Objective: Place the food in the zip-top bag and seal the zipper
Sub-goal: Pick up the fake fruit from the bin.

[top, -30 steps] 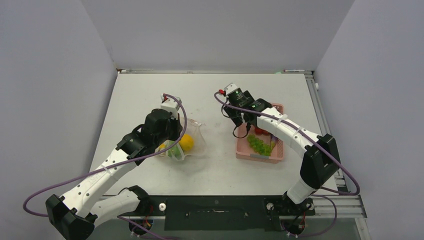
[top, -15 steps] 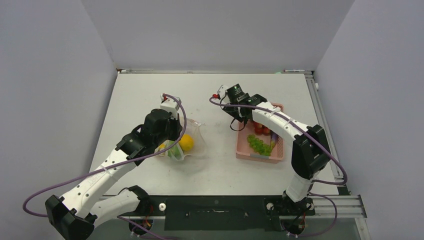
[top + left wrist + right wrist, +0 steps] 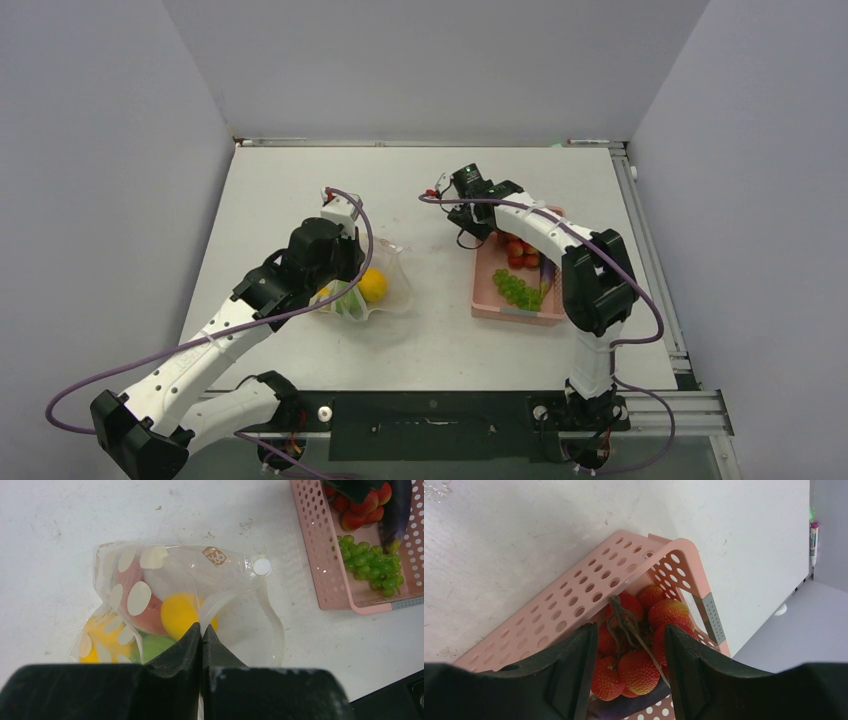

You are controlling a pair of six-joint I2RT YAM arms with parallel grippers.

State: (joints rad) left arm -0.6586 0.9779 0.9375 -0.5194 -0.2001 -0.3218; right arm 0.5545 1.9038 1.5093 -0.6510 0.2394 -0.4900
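Right now my left fingers (image 3: 201, 630) are pinched tight on the lip of the zip-top bag (image 3: 200, 562). The bag sits on the table (image 3: 290, 190) left of the pink basket (image 3: 320, 555), with a yellow fruit (image 3: 179, 614) and a green piece (image 3: 156, 645) inside. My right fingers (image 3: 483, 228) stand half apart at the basket's far corner, straddling the red strawberries (image 3: 639, 667), though I cannot tell whether they touch; the green grapes (image 3: 372, 567) lie nearer.

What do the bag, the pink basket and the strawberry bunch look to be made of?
Bag: thin clear plastic film, glossy, creased and slumping, with white dots. Pink basket: rigid moulded plastic, matte, walls pierced by rows of holes. Strawberry bunch: probably toy plastic or foam; pitted skin, faint sheen, wiry stem.
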